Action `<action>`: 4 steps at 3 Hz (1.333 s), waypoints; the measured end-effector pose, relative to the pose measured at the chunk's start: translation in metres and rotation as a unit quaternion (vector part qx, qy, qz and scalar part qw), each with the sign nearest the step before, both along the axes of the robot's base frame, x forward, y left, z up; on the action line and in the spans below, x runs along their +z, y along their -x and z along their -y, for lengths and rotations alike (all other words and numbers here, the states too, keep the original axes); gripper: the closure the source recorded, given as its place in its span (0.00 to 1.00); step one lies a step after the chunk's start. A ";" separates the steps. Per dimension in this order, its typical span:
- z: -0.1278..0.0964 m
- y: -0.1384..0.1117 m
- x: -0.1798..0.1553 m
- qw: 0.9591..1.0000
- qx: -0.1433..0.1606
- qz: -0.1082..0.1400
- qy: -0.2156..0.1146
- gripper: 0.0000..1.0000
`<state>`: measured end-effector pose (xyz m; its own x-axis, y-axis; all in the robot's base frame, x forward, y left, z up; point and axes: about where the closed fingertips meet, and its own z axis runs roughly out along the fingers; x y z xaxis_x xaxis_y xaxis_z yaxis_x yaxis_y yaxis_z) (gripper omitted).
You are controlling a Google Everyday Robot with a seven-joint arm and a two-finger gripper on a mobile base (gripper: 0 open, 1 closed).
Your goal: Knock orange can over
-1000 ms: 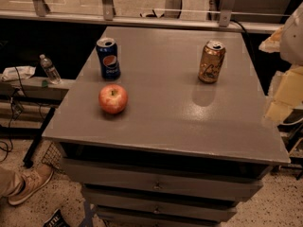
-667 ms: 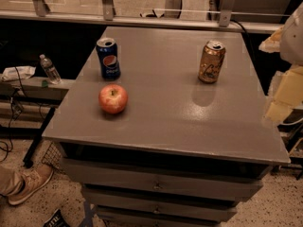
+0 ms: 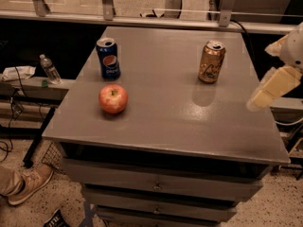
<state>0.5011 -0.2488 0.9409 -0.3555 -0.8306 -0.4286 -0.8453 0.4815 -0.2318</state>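
The claw has edged slightly left, over the right edge of the counter; it is open. Nothing else has moved. A shoe sits on the near-left floor. On the grey counter a red apple lies near left. Beyond it a blue can stands upright. The orange can stands upright far right, apart from the claw. A water bottle lies left, and a railing runs behind.

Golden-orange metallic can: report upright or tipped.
Upright: the golden-orange metallic can stands on its base, silver top up; the gripper hangs right of the grey table.
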 end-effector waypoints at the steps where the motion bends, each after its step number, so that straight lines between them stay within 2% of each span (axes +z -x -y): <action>1: 0.023 -0.039 -0.018 0.996 -0.069 0.031 -0.056 0.00; 2: 0.041 -0.067 -0.021 0.983 -0.131 0.070 -0.107 0.00; 3: 0.036 -0.091 -0.019 0.974 -0.147 0.095 -0.144 0.00; 4: 0.019 -0.117 -0.017 0.970 -0.136 0.105 -0.173 0.00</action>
